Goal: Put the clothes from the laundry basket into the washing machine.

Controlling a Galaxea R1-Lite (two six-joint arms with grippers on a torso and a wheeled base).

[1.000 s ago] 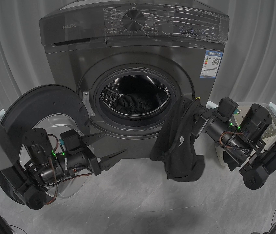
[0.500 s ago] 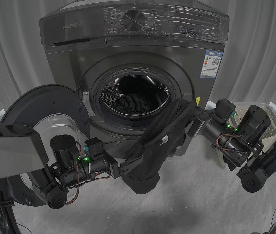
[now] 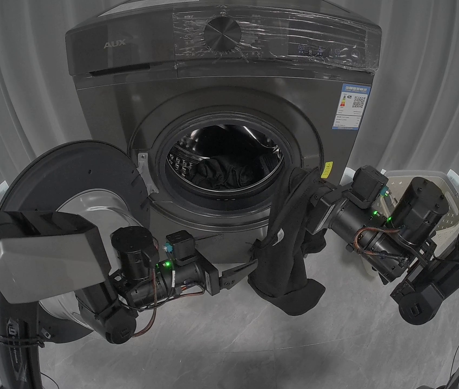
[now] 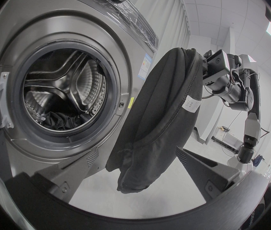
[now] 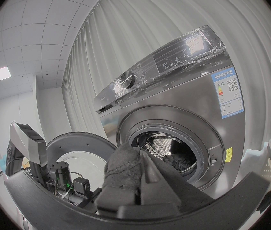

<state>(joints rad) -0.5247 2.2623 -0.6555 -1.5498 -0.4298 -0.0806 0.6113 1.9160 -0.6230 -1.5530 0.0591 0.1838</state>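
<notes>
Head view: right gripper [image 3: 316, 203] holds a garment [image 3: 286, 255], left gripper [image 3: 245, 271] wide open by it; next likely means lifting it into the drum [image 3: 224, 158].

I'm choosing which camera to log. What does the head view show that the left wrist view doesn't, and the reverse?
Head view: the white laundry basket behind the right arm, and the swung-open door. Left wrist view: the ceiling, and the left gripper open on either side of the dark garment. Both: that garment hanging from the right gripper, the washing machine, and clothes in its drum.
</notes>
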